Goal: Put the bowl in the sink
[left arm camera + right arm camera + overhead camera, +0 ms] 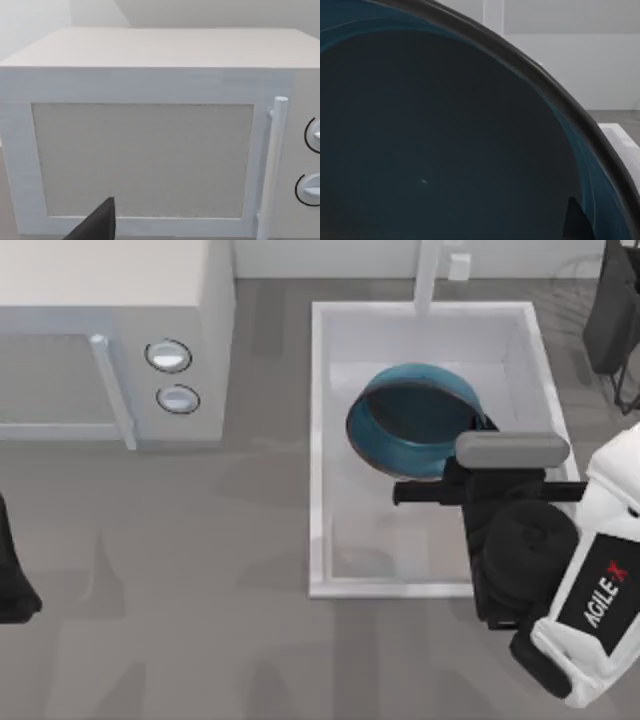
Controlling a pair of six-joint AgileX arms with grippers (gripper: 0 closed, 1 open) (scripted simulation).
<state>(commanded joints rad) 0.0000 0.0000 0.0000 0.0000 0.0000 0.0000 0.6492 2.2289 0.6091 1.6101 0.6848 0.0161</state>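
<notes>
The one readable marking is the word "AGILE X" on the right arm [600, 585], seen from above. It stands in white capital letters on a black panel set into the arm's white casing, and the final X is red. The lettering runs slantwise along the panel. The two round knobs [168, 356] on the microwave [110, 300] carry no print that can be made out, and no other text, number or sign can be read.
</notes>
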